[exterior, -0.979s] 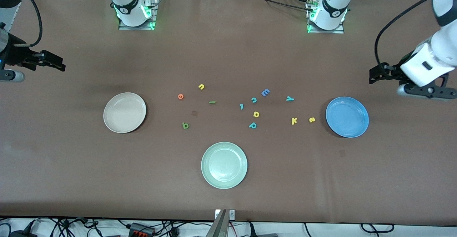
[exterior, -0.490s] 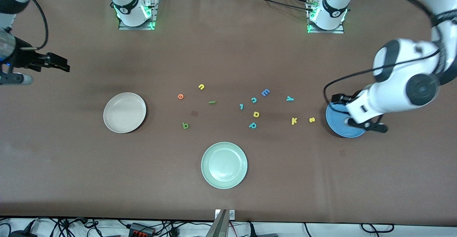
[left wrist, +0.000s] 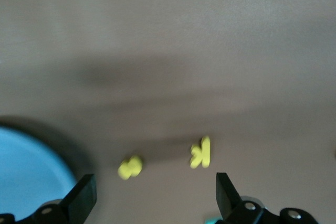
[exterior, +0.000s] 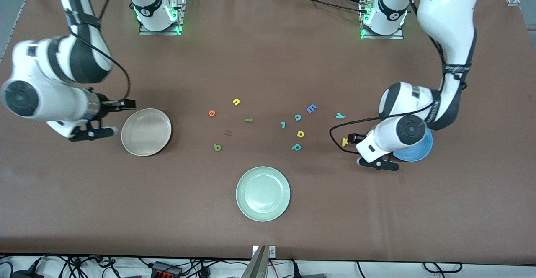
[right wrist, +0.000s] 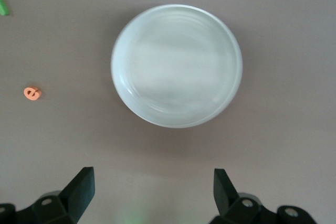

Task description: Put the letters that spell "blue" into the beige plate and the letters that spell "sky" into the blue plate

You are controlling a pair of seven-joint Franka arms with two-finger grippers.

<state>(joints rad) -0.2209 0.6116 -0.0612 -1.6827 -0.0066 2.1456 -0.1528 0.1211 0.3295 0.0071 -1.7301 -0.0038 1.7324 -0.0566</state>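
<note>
Both arms have swung in from the table's ends within the last second. The left gripper (exterior: 351,137) now hangs low over the yellow k (left wrist: 201,152) and yellow s (left wrist: 130,167), jaws spread fully and holding nothing. Both letters lie on the cloth at about nine o'clock from the blue plate (exterior: 421,150), which sits at the table's three o'clock and is half hidden under that arm. The teal y (exterior: 340,115) lies at about twelve o'clock from the k. The right gripper (exterior: 125,103), just as wide and empty, has come in at ten o'clock of the beige plate (exterior: 146,132), at the table's nine o'clock. The orange e (exterior: 212,113), yellow u (exterior: 236,101), green l (exterior: 248,120) and green b (exterior: 217,147) lie untouched near the centre. No letter is in a plate yet, so sorting looks about to start, likely with k or s.
</note>
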